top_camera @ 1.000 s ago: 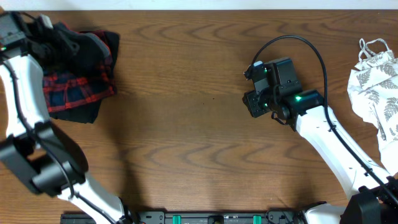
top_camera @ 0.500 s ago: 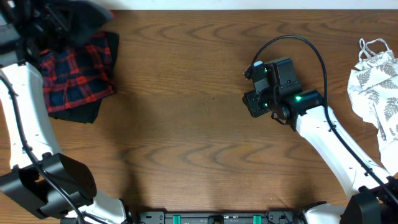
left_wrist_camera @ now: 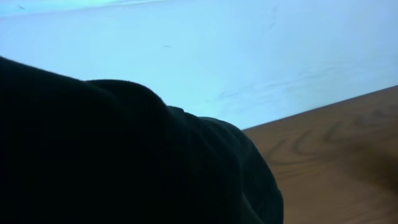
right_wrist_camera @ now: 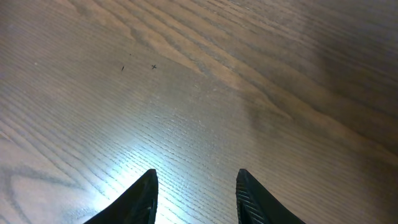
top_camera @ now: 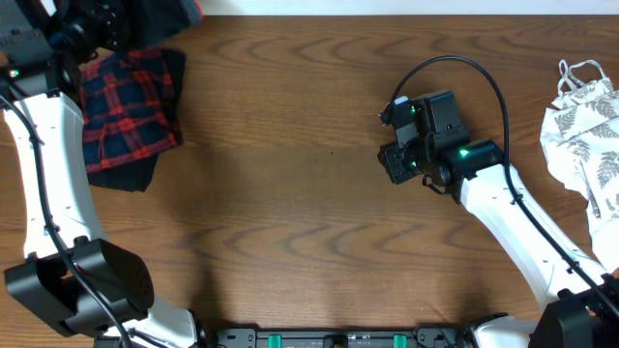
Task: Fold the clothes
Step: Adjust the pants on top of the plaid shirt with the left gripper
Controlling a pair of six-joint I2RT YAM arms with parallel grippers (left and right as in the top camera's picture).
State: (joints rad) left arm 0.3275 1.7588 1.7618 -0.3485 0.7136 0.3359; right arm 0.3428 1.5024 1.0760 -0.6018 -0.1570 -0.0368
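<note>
While L arm is hanging outstretched at far-left desk [top_camera: 290, 193] corner, black leggings [top_camera: 147, 19] are covering L gripper [top_camera: 92, 21], grip unreadable; R gripper [right_wrist_camera: 196, 183] is hovering mid-desk, elbow bent, fingers apart.

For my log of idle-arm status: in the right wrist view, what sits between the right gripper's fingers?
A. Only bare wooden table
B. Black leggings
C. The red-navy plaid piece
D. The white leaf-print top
A: the right gripper is open with only the wood grain of the table between its fingers, and the overhead view shows the white leaf-print top lying apart from it at the right edge.
</note>
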